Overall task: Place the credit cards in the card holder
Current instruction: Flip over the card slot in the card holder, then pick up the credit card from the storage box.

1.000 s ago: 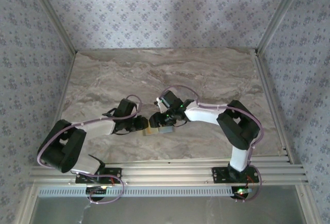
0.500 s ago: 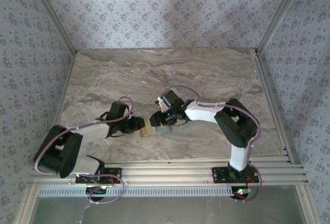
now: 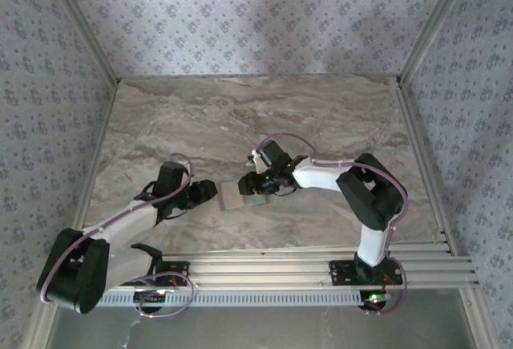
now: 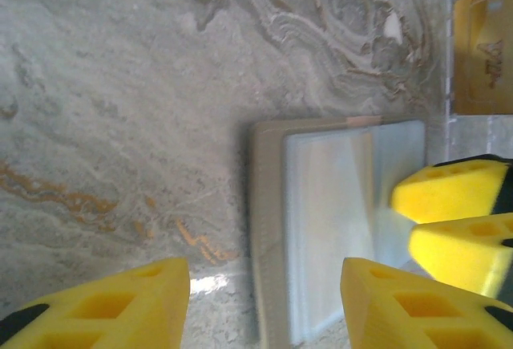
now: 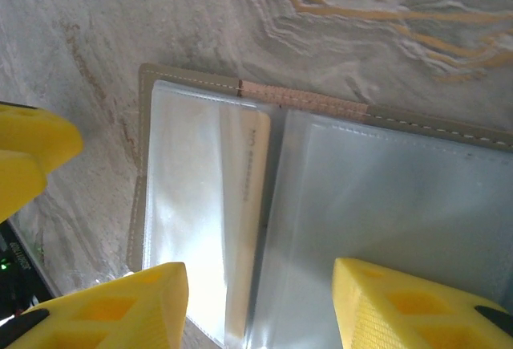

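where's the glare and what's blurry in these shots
Right wrist: glare whitens the lower-left sleeve of the card holder. Left wrist: a bright reflection on the table beside the holder, frame slightly soft. Top external: even light, holder too small for detail.

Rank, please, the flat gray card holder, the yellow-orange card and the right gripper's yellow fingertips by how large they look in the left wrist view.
1. Flat gray card holder: clearly largest.
2-3. Yellow-orange card and right gripper's yellow fingertips: look alike, both cut by the frame's right edge, so I won't rank them.
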